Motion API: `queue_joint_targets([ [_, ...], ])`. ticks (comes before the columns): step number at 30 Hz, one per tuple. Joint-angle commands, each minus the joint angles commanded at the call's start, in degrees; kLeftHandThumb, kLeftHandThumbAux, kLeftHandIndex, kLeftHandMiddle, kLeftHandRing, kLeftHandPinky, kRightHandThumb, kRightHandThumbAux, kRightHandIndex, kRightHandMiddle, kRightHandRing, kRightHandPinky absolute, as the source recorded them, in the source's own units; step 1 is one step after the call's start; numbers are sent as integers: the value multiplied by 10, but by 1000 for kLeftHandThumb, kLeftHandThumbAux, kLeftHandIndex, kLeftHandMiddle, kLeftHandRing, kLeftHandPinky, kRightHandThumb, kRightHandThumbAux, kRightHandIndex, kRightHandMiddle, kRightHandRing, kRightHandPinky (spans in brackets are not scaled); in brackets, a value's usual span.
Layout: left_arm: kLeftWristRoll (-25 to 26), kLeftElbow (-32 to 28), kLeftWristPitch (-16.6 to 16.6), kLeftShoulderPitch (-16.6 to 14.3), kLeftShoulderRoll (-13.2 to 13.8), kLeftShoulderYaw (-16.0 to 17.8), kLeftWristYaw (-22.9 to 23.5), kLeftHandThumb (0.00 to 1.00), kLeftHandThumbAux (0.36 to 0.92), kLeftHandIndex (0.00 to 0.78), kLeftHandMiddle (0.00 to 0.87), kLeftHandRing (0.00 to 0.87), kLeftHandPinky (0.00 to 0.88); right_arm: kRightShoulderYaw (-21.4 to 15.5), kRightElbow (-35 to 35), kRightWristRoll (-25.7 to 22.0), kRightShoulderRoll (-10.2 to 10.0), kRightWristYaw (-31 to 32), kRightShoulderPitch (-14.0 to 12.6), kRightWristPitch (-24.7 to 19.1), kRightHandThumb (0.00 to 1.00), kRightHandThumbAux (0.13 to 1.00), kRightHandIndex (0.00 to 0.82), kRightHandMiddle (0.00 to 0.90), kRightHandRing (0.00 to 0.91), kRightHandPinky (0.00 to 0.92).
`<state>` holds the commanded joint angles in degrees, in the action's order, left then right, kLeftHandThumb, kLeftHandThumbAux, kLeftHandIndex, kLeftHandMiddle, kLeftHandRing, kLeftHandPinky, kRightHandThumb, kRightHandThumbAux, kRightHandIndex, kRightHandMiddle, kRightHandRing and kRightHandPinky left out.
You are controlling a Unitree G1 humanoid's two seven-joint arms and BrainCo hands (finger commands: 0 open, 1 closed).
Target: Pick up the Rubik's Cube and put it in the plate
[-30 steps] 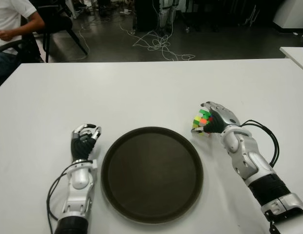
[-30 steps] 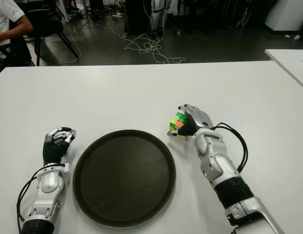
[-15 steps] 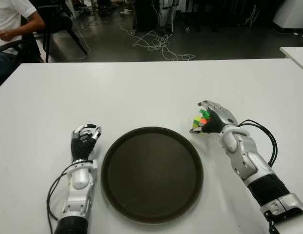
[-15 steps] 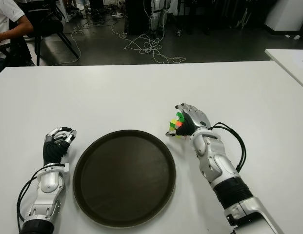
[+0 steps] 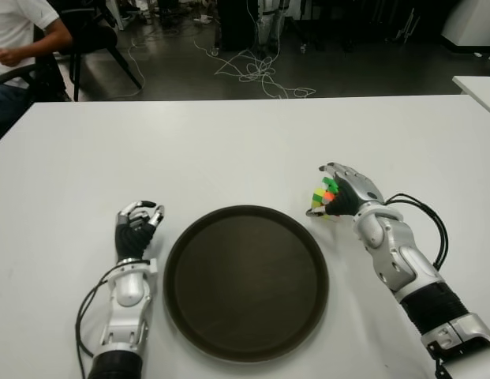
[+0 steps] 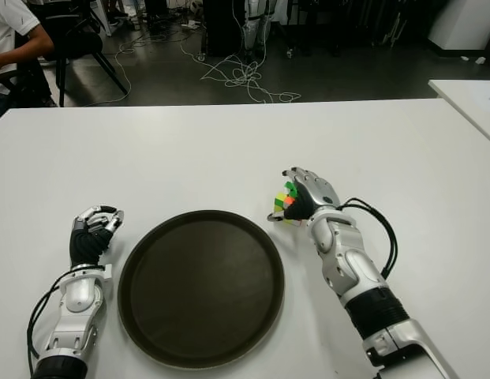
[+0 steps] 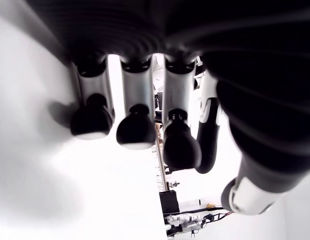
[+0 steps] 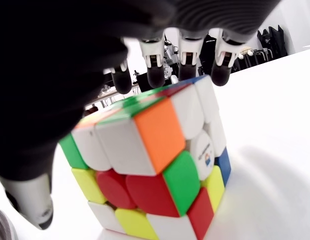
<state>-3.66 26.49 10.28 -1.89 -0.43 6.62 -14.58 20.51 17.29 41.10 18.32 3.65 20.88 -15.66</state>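
White table, right hand grasping Rubik's Cube beside plate, left hand clenched

Two head cameras sat side by side and looked forward and down over the white table, sharing nearly the same scene: both arms, the dark plate between them, and the cluttered floor beyond. Each wrist camera looked along its own palm from very close, one at the left hand, the other at the right hand over the Rubik's Cube.

silver forearms, black-fingered robot hand, looping black cables.
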Motion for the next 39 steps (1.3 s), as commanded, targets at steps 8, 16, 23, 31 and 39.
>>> queue_joint_targets([
  [8,-2,-5,-7,1,-2,3,-2,714,700,445,822,829,819,-1,-9,-1,-3,1,-3,-9,0,652,0,0,0,0],
  [16,-5,-15,-17,3,-2,1,-2,716,699,445,824,830,821,1,11,-4,-1,2,2,-6,0,653,0,0,0,0],
  [23,-7,-19,-18,6,-2,0,-1,716,699,445,821,826,812,2,38,-5,-2,-3,11,-1,0,655,0,0,0,0],
  [31,-8,-20,-19,7,1,-2,1,716,698,445,825,832,822,5,75,-3,-3,-13,26,6,0,657,0,0,0,0],
  [39,-8,-22,-21,7,0,-2,0,716,699,445,825,831,821,2,127,-15,-8,-16,47,17,0,655,0,0,0,0],
])
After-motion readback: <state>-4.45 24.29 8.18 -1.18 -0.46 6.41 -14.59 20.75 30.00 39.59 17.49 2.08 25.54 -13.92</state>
